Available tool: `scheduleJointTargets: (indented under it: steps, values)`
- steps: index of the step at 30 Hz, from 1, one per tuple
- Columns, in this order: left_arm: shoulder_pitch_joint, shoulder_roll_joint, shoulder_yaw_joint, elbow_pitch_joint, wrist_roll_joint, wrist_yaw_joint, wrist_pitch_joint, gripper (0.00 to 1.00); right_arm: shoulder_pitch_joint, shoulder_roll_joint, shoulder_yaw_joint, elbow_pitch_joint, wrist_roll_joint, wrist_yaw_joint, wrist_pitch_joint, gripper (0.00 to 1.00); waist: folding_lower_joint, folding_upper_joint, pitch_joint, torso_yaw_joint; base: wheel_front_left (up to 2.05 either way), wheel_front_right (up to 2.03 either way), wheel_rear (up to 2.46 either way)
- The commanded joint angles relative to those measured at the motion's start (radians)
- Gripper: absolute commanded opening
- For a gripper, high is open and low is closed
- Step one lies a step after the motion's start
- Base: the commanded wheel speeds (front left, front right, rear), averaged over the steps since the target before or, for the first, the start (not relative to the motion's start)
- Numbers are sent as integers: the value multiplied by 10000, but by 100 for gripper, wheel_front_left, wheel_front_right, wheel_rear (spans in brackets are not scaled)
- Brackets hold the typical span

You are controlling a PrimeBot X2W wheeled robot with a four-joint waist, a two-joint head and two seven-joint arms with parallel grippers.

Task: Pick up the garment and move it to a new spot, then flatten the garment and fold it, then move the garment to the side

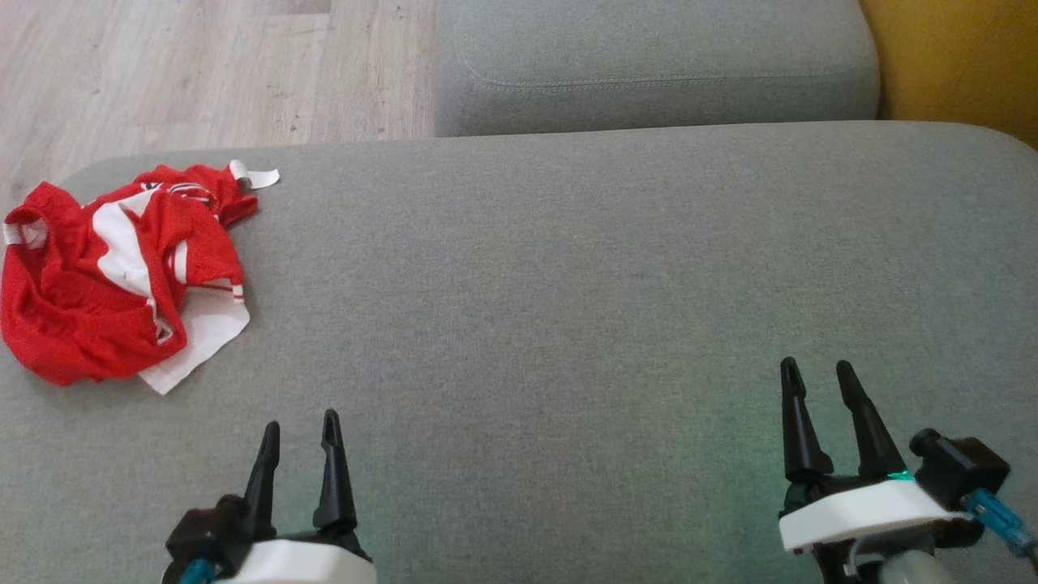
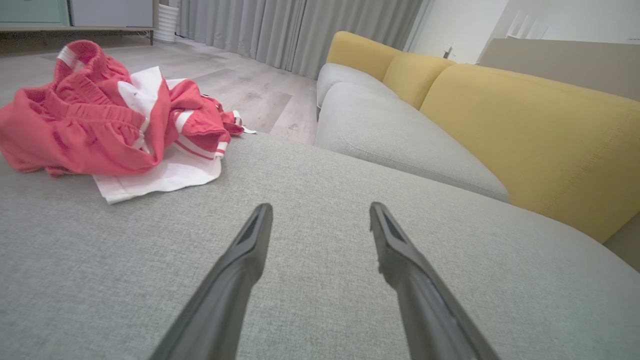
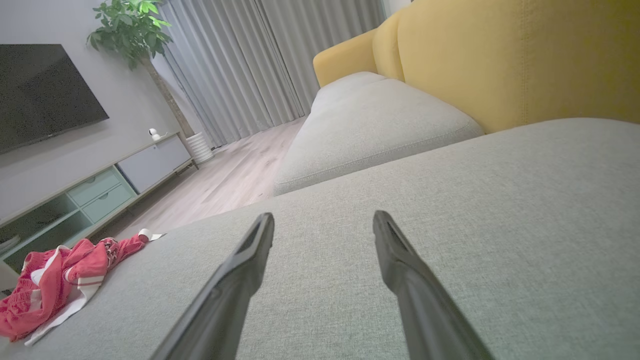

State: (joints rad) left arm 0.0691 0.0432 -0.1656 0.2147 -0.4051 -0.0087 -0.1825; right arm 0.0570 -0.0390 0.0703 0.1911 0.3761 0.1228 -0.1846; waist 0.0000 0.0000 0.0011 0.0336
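Left gripper [image 1: 301, 420] at lower left, fingers parted, pointing up-frame, holding nothing. Right gripper [image 1: 817, 364] at lower right, tips slightly further up-frame, likewise parted and empty. Both low over grey sofa cushion [image 1: 527, 284] — contact with fabric unclear. Red-and-white garment [image 1: 105, 276] crumpled at cushion's far-left edge, well apart from both.

Item one on my screens: a broad grey fabric seat cushion [image 1: 584, 268] with a woven surface and a rounded far edge, lying flat across the head view. Item two, lying directly on it: one crumpled red-and-white garment [image 1: 113, 276]. I see it bunched in a heap at the far left corner, some white cloth spread flat from under its near side.
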Motion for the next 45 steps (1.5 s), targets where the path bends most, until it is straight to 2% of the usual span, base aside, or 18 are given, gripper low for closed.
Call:
scheduleJointTargets:
  steps: [1,22,45]
  values:
    - [-163,60,136,-291,292,59,-174,100,-136,-95,280,-402,-307,65,-156,100,0,0,1,2,0,0,0]
    - [-38,70,-115,3,2339,261,-793,100,-89,-112,655,-74,-2747,79,-772,100,0,0,37,102,0,0,0]
    - [-95,70,-5,192,2140,261,-793,100,-140,-112,678,-16,-2784,79,-772,100,0,0,92,127,0,0,0]
